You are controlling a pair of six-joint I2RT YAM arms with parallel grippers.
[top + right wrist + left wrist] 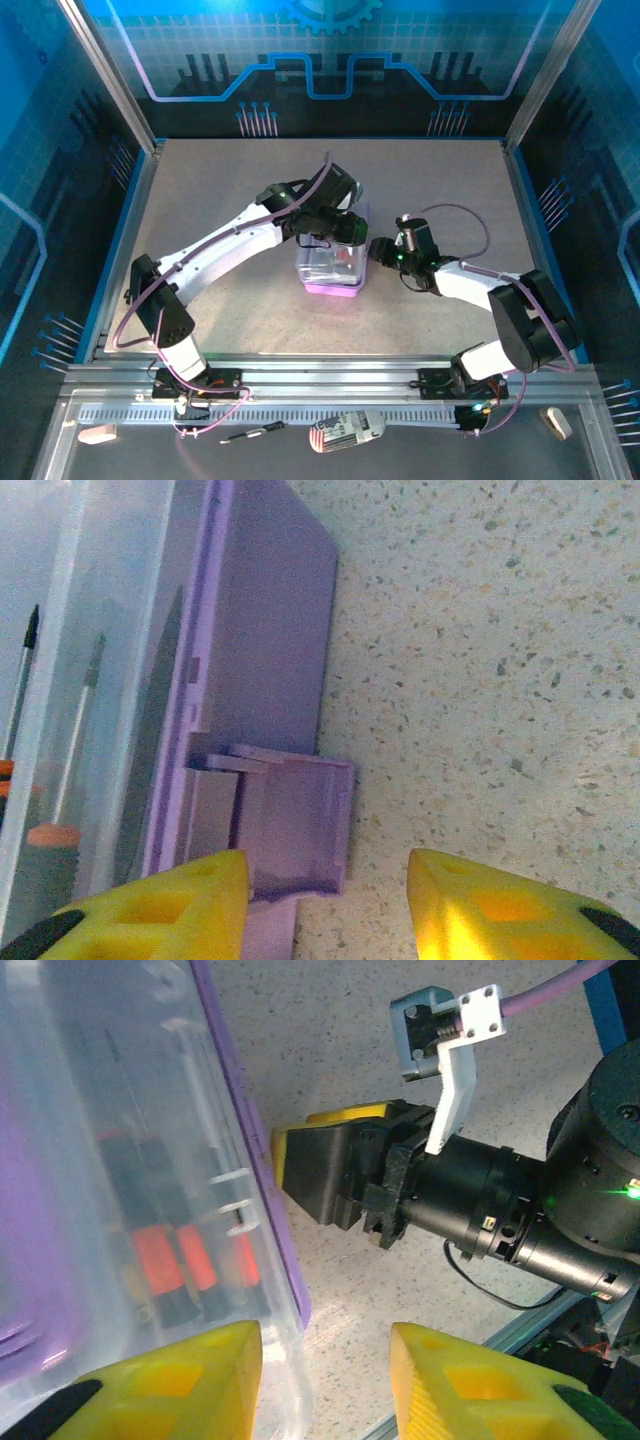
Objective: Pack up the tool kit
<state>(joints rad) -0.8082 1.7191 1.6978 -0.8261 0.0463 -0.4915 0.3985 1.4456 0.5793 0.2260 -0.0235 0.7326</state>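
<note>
The tool kit (332, 268) stands mid-table, a clear-lidded box on a purple base. In the left wrist view its clear lid (90, 1160) covers several screwdrivers (165, 1260) with orange-and-black handles. My left gripper (352, 232) hovers at the box's far right corner; its yellow jaws are open (325, 1352), one fingertip (190, 1375) over the lid's edge. My right gripper (382, 250) sits against the box's right side, open (326, 880). Its left fingertip (170, 905) is beside a purple latch (295, 825) that hangs away from the base (270, 630). The right gripper (320, 1172) nears the purple rim.
Speckled tabletop (430, 190) extends around the box, enclosed by blue walls and metal posts. In front of the front rail lie a white labelled object (345, 432), a thin dark tool (255, 432) and small white pieces (98, 434) (556, 421).
</note>
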